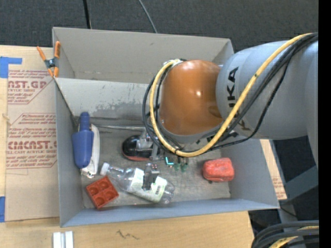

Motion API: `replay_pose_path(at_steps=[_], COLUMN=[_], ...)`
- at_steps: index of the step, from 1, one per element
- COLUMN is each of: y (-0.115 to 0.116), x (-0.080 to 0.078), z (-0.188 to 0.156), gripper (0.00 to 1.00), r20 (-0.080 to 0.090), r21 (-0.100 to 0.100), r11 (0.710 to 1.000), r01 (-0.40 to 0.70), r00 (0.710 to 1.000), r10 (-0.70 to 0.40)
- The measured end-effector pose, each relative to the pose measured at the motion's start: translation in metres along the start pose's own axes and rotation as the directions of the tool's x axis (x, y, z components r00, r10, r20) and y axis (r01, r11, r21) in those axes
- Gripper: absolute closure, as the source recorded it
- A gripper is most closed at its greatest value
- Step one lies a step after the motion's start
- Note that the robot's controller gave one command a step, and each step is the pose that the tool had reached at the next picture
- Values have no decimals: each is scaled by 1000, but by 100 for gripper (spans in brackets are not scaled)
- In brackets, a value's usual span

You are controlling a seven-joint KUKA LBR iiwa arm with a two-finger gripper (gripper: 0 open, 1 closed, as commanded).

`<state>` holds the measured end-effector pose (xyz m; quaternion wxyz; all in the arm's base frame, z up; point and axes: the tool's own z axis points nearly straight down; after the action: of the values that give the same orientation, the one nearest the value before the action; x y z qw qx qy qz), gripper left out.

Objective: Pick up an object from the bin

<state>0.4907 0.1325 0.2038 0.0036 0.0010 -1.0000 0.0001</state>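
In the grey bin (155,89) the arm (274,97) hangs above a clear bottle (164,189).
The bottle lies flat by the near wall, long axis left to right, just under the gripper (151,175); whether it is open or closed, I cannot tell.

The grey arm (274,107) bears black letters "KA", probably the end of KUKA; the bottle (147,184) label is illegible.
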Motion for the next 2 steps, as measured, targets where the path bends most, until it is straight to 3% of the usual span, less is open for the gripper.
replay_pose_path(at_steps=[1,2], y=[-1,-17], x=[-2,-22], z=[-4,119], gripper=[0,100], r20=[8,-11], r21=[-1,-5], r11=[1000,999], r01=[-1,47], r00=[1000,999], r10=[1,-47])
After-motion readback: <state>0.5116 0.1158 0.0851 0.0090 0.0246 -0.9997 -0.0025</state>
